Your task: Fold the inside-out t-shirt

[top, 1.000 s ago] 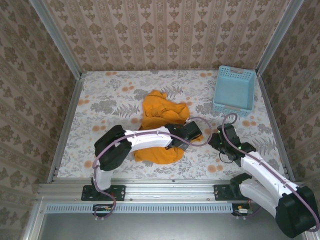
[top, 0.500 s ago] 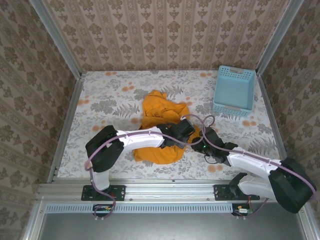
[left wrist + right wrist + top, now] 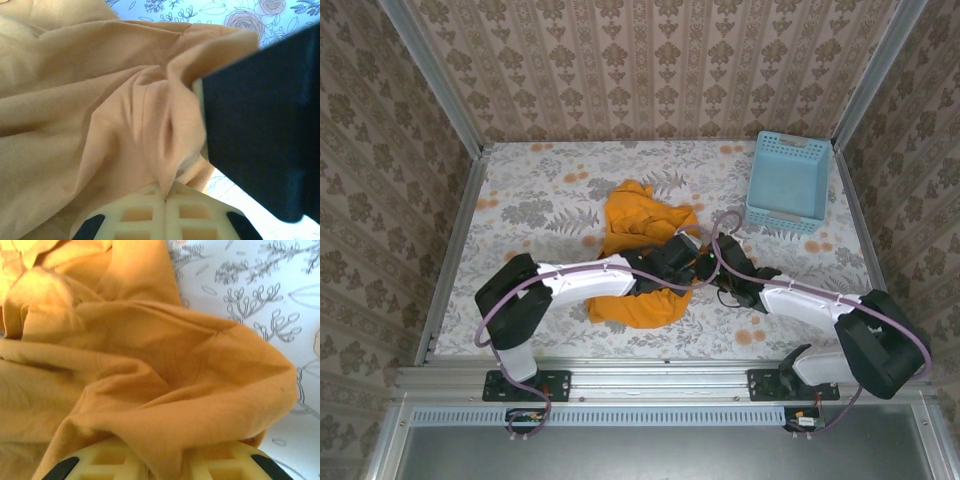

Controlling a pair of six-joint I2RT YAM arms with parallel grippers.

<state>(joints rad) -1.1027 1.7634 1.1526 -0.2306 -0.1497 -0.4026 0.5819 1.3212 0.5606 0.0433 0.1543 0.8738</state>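
The inside-out t-shirt (image 3: pixel 638 232) lies crumpled in an orange-yellow heap on the middle of the table. My left gripper (image 3: pixel 684 260) reaches across it from the left and is shut on a thin fold of the cloth (image 3: pixel 167 170), which runs into the seam between the two pale fingers (image 3: pixel 145 215). My right gripper (image 3: pixel 710 258) comes in from the right at the shirt's right edge and is part open around a thicker ridge of the t-shirt (image 3: pixel 165 440). The two grippers are close together; the right one shows as a black block (image 3: pixel 260 125) in the left wrist view.
A light blue lattice basket (image 3: pixel 788 180) stands at the back right. The floral tablecloth (image 3: pixel 530 210) lies bare to the left of the shirt and in front of it (image 3: pixel 740 335). Patterned walls close in the table on three sides.
The right gripper has moved left to the shirt's right edge and partly closed around cloth. The left gripper has risen slightly and closed on a fold; its shoulder has swung left.
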